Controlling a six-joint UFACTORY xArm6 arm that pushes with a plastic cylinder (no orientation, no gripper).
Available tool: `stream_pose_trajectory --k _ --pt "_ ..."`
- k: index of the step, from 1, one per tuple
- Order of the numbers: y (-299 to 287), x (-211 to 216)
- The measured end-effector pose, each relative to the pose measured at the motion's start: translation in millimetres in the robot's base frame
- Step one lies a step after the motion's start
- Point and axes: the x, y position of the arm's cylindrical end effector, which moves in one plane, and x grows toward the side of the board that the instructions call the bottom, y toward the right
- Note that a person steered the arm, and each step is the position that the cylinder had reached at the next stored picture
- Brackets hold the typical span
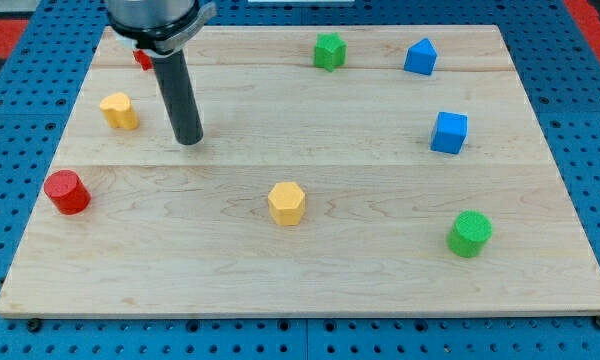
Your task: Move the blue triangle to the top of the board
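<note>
The blue triangle [420, 57] lies near the view's top right of the wooden board [310, 270]. My tip [189, 142] is on the board at the view's upper left, far to the left of the blue triangle and touching no block. The nearest block to the tip is a yellow block [120, 110] to its left.
A blue cube [448, 132] sits below the blue triangle. A green block [329, 51] is at the top middle. A yellow hexagon [287, 203] is at centre, a green cylinder [470, 233] at lower right, a red cylinder [67, 192] at left. A red block [141, 60] is partly hidden behind the rod.
</note>
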Motion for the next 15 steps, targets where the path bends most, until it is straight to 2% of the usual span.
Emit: stream_pose_trajectory --k 1,2,4,6,10,11,12,13,15 --pt "-1.3 7.9" --pt "82.0 11.7" --pt "155.5 -64.7" --pt "231.7 -104.1" --pt "295.6 -145.9" --pt "300.9 -133.8" --pt "282.0 -92.0" --pt "225.3 -70.6" --pt "233.5 59.0"
